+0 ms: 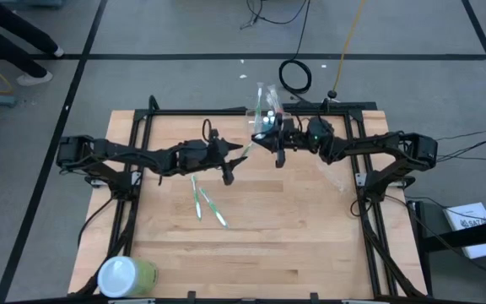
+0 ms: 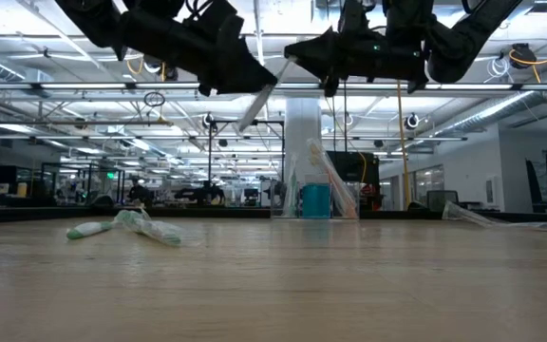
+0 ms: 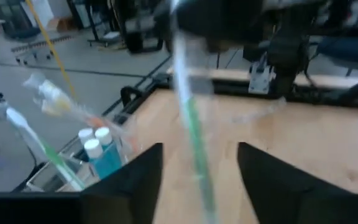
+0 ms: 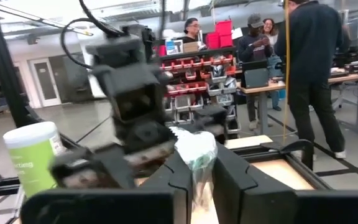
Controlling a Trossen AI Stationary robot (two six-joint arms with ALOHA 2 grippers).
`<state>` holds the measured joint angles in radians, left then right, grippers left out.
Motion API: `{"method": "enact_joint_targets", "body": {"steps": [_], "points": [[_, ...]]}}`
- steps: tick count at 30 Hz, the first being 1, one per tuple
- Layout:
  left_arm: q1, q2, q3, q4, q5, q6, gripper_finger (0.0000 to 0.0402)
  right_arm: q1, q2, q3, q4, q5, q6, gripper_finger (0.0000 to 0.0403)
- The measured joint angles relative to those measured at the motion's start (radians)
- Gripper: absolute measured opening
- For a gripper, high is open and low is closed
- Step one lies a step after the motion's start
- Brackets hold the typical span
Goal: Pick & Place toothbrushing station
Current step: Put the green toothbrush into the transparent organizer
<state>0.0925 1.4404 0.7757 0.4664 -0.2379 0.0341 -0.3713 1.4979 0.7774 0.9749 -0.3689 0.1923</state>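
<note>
Nearest, the right gripper (image 4: 194,171) pinches a clear-wrapped green toothbrush (image 3: 191,118) above the clear low-walled plastic station (image 1: 267,108); the left gripper (image 3: 197,180) stands open, so lowering should be gradual.

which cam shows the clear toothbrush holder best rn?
The low view: the toothbrushing station stands side-on at the table's far edge, walls and contents clear of the arms. The left wrist view shows it close but cut off by a finger. The high view shows it small from above, beside the right end effector. The right wrist view doesn't show it.
</note>
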Motion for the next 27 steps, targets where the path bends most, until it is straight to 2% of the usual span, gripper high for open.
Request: {"method": "enact_joint_targets", "body": {"steps": [3, 6, 8, 11, 13, 17, 22, 27], "points": [[-0.014, -0.034, 0.001, 0.019, 0.000, -0.009, 0.0260, -0.023, 0.001, -0.001, 0.018, 0.034, -0.008, 0.0023], [-0.028, -0.092, 0.000, -0.035, 0.001, -0.010, 0.0296, -0.061, 0.001, 0.026, -0.004, 0.056, -0.052, 0.0017], [-0.036, -0.131, 0.001, -0.063, 0.000, -0.010, 0.0314, -0.096, 0.001, 0.075, -0.083, 0.053, -0.057, 0.0017], [-0.039, -0.202, 0.000, -0.153, 0.000, -0.020, 0.0331, -0.145, 0.001, 0.184, -0.295, 0.054, -0.125, 0.0021], [-0.038, -0.235, 0.002, -0.196, 0.000, -0.037, 0.0338, -0.174, 0.009, 0.261, -0.437, 0.066, -0.199, 0.0022], [-0.038, -0.267, 0.001, -0.279, -0.001, -0.059, 0.0341, -0.224, 0.030, 0.361, -0.581, 0.146, -0.317, 0.0020], [-0.036, -0.265, 0.000, -0.323, -0.003, -0.066, 0.0335, -0.301, 0.057, 0.405, -0.610, 0.212, -0.349, 0.0019], [-0.036, -0.264, 0.000, -0.347, -0.069, -0.071, 0.0324, -0.351, 0.110, 0.405, -0.610, 0.192, -0.312, 0.0019]]}}
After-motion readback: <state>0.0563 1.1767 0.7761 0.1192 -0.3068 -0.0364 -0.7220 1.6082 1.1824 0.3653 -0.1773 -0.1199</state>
